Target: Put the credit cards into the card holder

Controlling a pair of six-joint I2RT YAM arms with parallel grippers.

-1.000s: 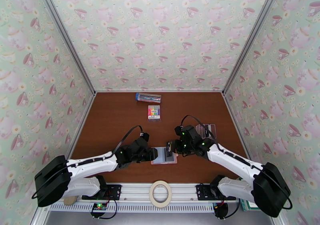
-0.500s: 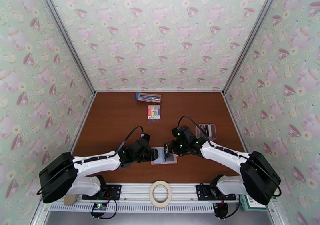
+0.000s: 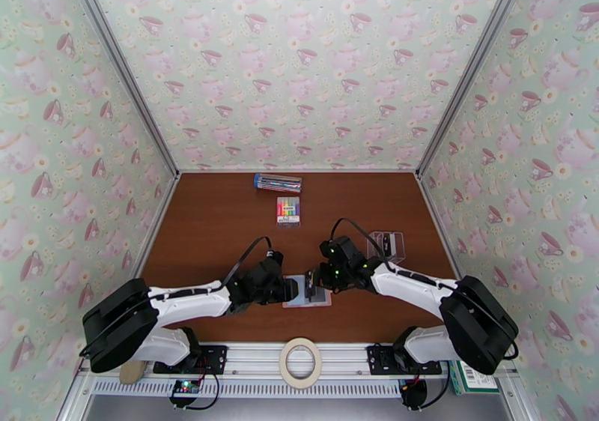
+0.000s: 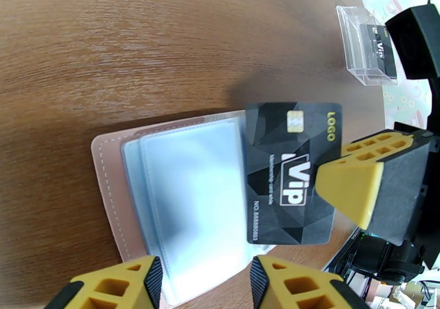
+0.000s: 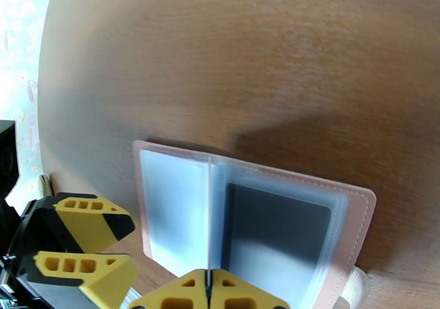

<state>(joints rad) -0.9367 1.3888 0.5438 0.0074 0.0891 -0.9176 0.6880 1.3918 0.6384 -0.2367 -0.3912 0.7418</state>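
The pink card holder (image 3: 320, 300) lies open on the table between the arms, its clear pockets facing up (image 4: 181, 194). My right gripper (image 3: 312, 283) is shut on a dark credit card (image 4: 291, 172) that stands on edge over the holder's middle fold; it is a thin line in the right wrist view (image 5: 209, 211). A dark rectangle shows through the holder's right pocket (image 5: 275, 233). My left gripper (image 3: 292, 289) is open at the holder's left edge (image 5: 137, 194), its fingers (image 4: 115, 285) apart. A clear box (image 3: 385, 244) to the right holds more credit cards (image 4: 379, 49).
A pack of rainbow markers (image 3: 288, 210) and a blue-ended pen box (image 3: 278, 183) lie at the back of the table. A tape roll (image 3: 300, 362) sits on the front rail. Patterned walls close in three sides.
My right gripper has carried the dark card slightly left, over the holder's middle. The left arm has shifted a little to the right; its gripper stays at the holder's edge.
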